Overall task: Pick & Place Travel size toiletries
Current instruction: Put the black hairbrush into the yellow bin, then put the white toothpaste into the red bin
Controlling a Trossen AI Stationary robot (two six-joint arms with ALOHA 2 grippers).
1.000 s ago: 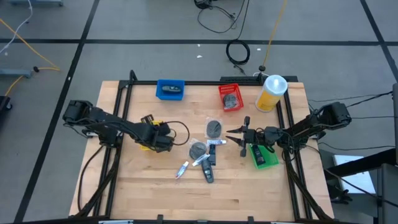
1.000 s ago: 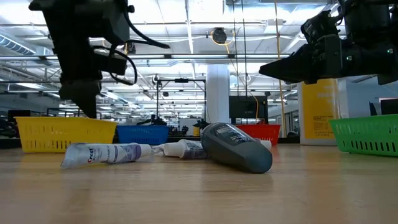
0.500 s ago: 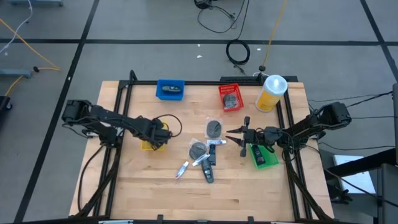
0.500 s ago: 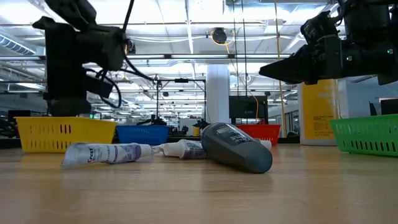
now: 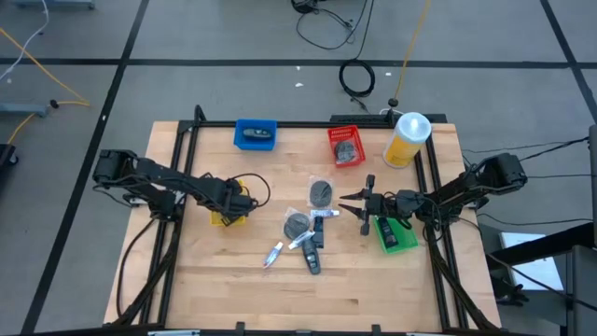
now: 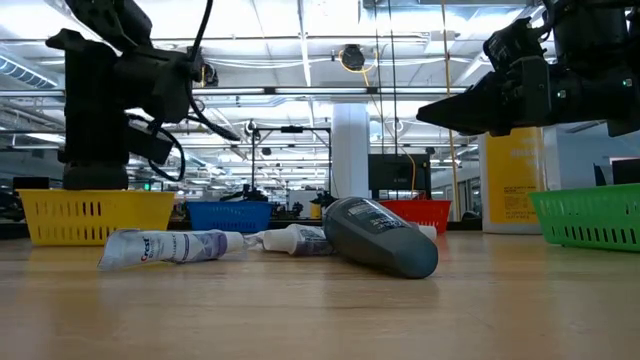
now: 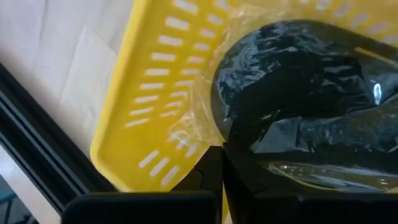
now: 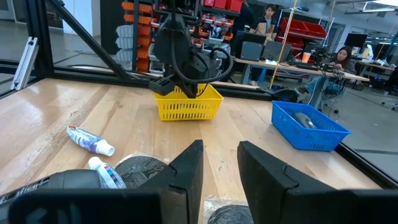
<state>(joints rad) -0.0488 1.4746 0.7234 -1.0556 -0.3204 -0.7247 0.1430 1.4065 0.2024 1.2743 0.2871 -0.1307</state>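
Note:
My left gripper (image 5: 230,199) reaches down into the yellow bin (image 5: 224,213) at the table's left, shut on a dark round disc in a clear wrapper (image 7: 292,81). In the low view the bin's wall (image 6: 100,215) hides its fingertips. Loose toiletries lie mid-table: two grey wrapped discs (image 5: 320,192) (image 5: 297,225), three white tubes (image 5: 274,253) and a dark bottle (image 5: 312,261). My right gripper (image 5: 359,201) hovers level beside them, open and holding nothing, pointing toward the table's left edge. My left gripper pinches the clear wrapper's edge (image 7: 208,134) between its two shut fingers (image 7: 211,171), beside the dark disc. It comes from above, slanting steeply down. The disc sits within the yellow bin's walls (image 7: 155,93); whether it rests on the bin's floor does not show.
A blue bin (image 5: 255,134) with a dark item and a red bin (image 5: 346,146) with a grey item stand at the far edge. A tall yellow canister (image 5: 407,138) stands far right. A green bin (image 5: 395,233) sits under my right arm. People sit in the room beyond.
My left gripper has gone toward the table's left edge and down, tipping steeper, until its fingers sank behind the yellow bin's wall. It stayed shut throughout.

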